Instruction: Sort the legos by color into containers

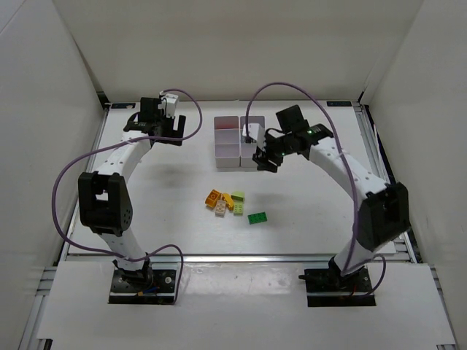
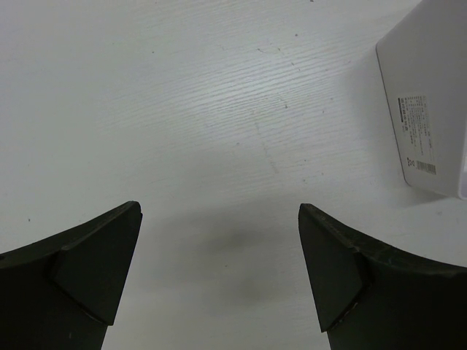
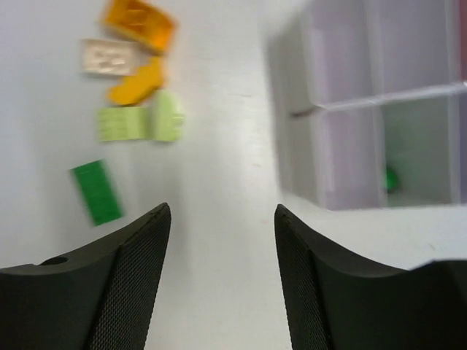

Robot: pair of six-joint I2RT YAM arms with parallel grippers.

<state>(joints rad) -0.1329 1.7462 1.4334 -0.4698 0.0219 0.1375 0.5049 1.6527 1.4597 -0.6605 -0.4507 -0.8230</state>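
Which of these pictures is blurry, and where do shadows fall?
Right wrist view: smeared, legos and containers soft-edged. Left wrist view: sharp table grain, a faint dark shadow by the left gripper. Top view: even light, faint shadows.

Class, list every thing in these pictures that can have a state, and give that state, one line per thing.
left gripper, open, empty.
right gripper, open, empty, near the containers.
containers, open-topped; one bin holds a small green piece.
green brick, loose on the table, apart from the cluster.
brick cluster, orange, lime and pale bricks, loose, unsorted.
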